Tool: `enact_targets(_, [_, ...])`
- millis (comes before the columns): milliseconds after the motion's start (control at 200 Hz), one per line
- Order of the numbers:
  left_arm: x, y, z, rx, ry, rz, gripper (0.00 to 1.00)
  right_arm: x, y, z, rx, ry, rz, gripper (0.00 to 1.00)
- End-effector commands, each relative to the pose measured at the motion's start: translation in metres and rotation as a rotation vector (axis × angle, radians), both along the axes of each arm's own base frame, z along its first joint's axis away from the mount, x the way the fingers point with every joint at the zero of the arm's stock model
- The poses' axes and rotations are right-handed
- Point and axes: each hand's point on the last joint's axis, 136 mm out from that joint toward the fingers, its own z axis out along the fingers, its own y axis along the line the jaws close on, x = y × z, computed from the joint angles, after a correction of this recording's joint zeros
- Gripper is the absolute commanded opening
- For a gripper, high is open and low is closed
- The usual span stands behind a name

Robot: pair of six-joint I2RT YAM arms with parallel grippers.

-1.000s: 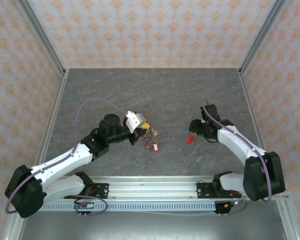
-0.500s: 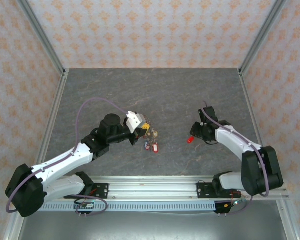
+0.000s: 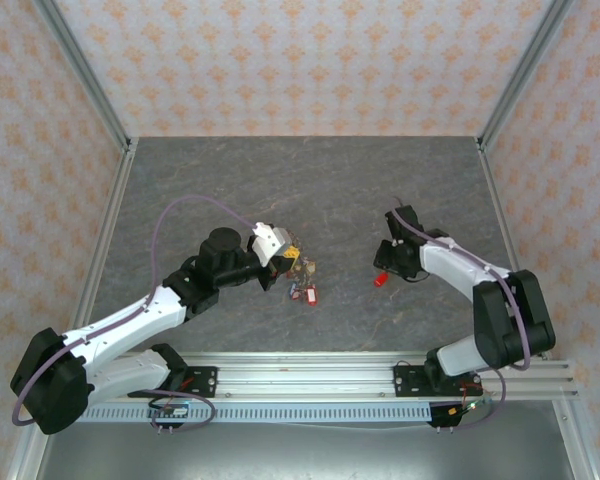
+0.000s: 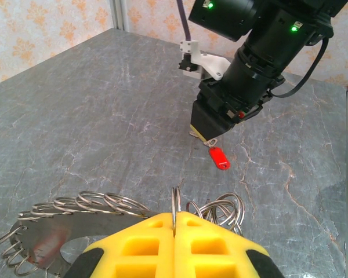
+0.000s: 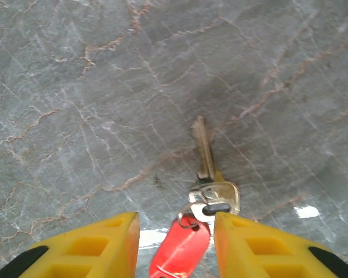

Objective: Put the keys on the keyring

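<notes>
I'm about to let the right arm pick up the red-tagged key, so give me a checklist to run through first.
1. Left gripper shut on the keyring: ok, it pinches one wire ring.
2. Red tag between the right gripper fingers: ok.
3. Right jaws closed on the tag: not ok, a gap shows beside it.
4. Key lying flat on the table: ok.
5. A free ring ready to take the key: cannot tell.
</notes>
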Motion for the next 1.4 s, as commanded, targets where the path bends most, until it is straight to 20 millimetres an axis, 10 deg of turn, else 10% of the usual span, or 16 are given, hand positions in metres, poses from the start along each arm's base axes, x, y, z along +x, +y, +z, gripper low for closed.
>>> enact_targets(0, [0.005, -0.004, 0.033, -0.064, -0.074, -0.004, 0.0, -0.001, -0.006, -0.001, -0.073, 0.035, -0.02, 0.36])
enact_targets(781, [0.005, -0.002, 0.032, -0.06, -0.073, 0.001, 0.0, -0.006, -0.013, -0.008, -0.169, 0.103, -0.014, 0.22])
enact_targets(881, [0.006, -0.003, 0.032, -0.059, -0.074, 0.002, 0.0, -0.007, -0.013, -0.007, -0.166, 0.1, -0.013, 0.09])
enact_targets(1391, [0.007, -0.006, 0.031, -0.06, -0.066, -0.008, 0.0, -0.011, -0.01, -0.01, -0.139, 0.112, -0.02, 0.13])
